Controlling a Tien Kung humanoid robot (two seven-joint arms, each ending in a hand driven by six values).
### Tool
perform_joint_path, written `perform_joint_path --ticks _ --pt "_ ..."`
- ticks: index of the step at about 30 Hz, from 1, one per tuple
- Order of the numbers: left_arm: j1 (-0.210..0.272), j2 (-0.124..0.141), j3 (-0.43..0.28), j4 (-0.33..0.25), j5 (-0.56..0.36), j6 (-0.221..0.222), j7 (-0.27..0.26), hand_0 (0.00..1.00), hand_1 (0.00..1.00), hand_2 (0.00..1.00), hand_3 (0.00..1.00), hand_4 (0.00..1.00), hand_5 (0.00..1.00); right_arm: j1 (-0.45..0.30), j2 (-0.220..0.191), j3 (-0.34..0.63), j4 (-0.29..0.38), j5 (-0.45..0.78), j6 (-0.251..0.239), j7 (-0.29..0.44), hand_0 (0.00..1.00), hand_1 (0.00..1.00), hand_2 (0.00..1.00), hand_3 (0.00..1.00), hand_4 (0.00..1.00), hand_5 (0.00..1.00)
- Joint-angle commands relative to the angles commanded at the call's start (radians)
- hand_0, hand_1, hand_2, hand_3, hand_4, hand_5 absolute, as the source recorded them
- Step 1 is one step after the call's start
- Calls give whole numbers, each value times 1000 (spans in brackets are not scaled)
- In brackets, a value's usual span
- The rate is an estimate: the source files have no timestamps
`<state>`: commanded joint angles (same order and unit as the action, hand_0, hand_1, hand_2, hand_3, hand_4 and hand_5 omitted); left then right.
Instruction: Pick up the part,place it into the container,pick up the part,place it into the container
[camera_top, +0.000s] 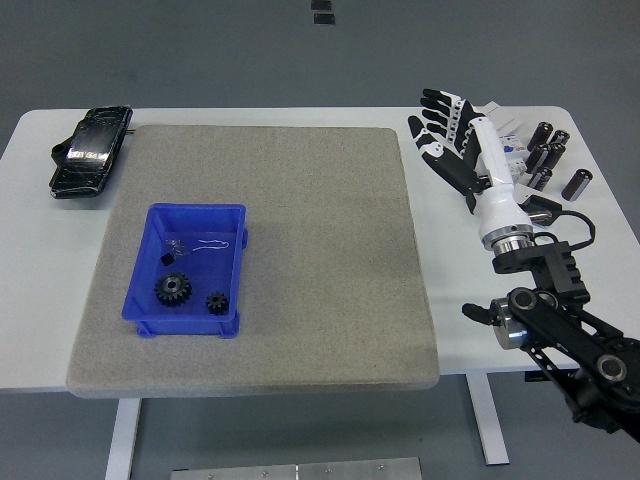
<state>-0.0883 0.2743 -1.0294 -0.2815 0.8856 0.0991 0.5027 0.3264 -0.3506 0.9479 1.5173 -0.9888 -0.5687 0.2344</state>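
A blue bin (190, 268) stands on the left part of the grey mat (270, 250). Inside it lie two black gears, a larger one (173, 290) and a smaller one (216, 302), plus some small bits near its back wall. My right hand (447, 135) is white with black fingertips; it hangs over the table's right side, fingers spread and holding nothing, far from the bin. The left arm does not show.
A black case (90, 152) lies at the table's back left. At the back right sit several dark cylinders (577, 184), a white electrical unit (510, 150) partly behind my hand, a white box (494, 118) and a black adapter (540, 211) with its cable.
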Motion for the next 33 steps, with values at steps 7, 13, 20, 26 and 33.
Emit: perform_joint_path --ticks 7,13,20,26,33 --pt "-1 11 -3 0 9 -3 2 718 672 647 597 679 337 -70 -7 103 -7 38 25 22 755 757 756 732 719 383" --pt "0 22 -9 -1 24 -6 7 718 672 647 597 677 334 -91 -1 144 -10 40 41 26 752 753 754 728 715 395" --pt "-2 32 -11 -2 32 -8 9 719 672 646 598 677 326 -112 -1 164 -17 60 54 35 747 738 751 728 725 407" --pt "1 35 -8 -2 27 -7 8 719 672 647 598 677 326 -116 3 170 -24 77 64 43 746 737 750 728 725 414" --pt "6 24 2 -2 6 -2 5 719 672 647 598 677 326 -113 8 179 -36 112 85 57 741 732 751 728 727 417"
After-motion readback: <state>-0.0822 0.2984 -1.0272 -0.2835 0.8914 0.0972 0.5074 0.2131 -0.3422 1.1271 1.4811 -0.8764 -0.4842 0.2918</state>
